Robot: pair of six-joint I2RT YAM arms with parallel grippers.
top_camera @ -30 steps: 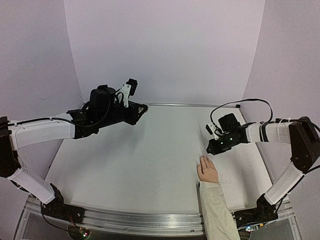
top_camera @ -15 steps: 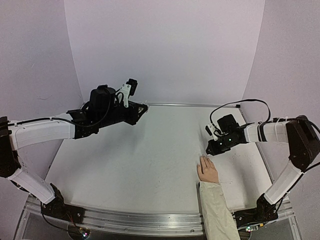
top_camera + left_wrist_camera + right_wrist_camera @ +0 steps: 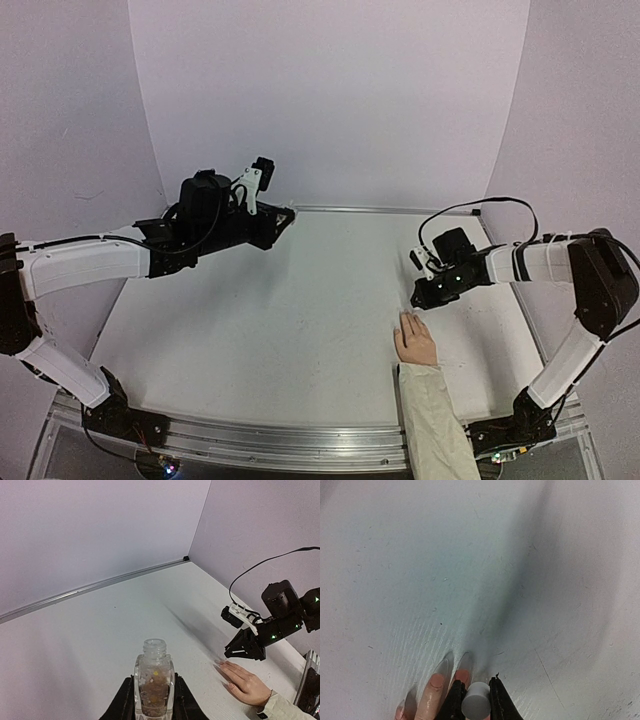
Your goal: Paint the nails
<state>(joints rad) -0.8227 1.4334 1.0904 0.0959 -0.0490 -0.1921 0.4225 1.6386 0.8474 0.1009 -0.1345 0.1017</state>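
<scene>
Left jaws are closed tight on an uncapped bottle (image 3: 153, 685), held above the bench (image 3: 280, 310) toward 10 o'clock. Right jaws pinch a white cap (image 3: 475, 701) right by the nails (image 3: 437, 681) of the hand (image 3: 415, 342), which lies flat at 5 o'clock.

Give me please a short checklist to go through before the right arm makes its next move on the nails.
1. The left gripper is shut on the bottle: ok.
2. The bottle stands upright and is open at the top: ok.
3. The right gripper is shut on the white cap: ok.
4. The hand lies flat on the table, fingers pointing toward the right gripper: ok.
5. The white cap is close beside a fingertip: ok.
6. Contact with a nail: cannot tell, the white cap hides what is under it.
</scene>
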